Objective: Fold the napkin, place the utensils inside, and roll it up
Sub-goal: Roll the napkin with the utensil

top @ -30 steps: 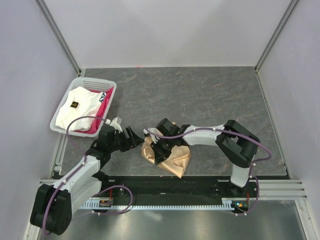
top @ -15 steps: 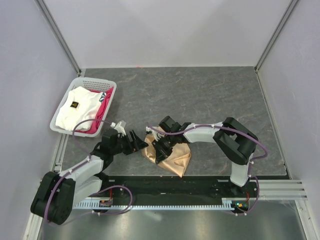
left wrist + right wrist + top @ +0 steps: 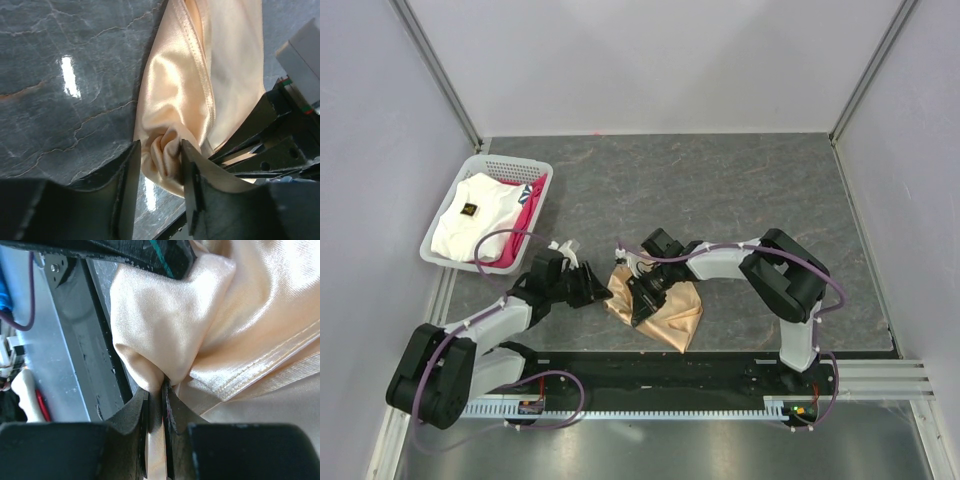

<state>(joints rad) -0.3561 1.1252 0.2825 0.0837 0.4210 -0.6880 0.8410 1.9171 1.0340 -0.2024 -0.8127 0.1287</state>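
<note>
Since one second ago, the left hand (image 3: pixel 595 290) has moved toward 3 o'clock, from a place apart from the cloth up to the left corner of the napkin (image 3: pixel 675 315), and its fingers have narrowed from wide to about half. In the left wrist view, a bunched corner of the napkin (image 3: pixel 175 90) now fills the gap of the left hand (image 3: pixel 160 145) and touches both fingers, so I judge that the grip is just being made. The right hand (image 3: pixel 642 298) has stayed on the cloth; its wrist view shows the right hand (image 3: pixel 157 390) almost closed, with a thin fold of the napkin (image 3: pixel 165 315) pinched between. The napkin lies crumpled at 6 o'clock on the desk (image 3: pixel 720 190), so the folding is not yet done. With both hands holding it, spreading it can probably begin. I see no utensil.

Farther away, at 10 o'clock, the white basket (image 3: pixel 435 240) holds a white cloth (image 3: pixel 470 220) and a pink-red cloth (image 3: pixel 525 215).
</note>
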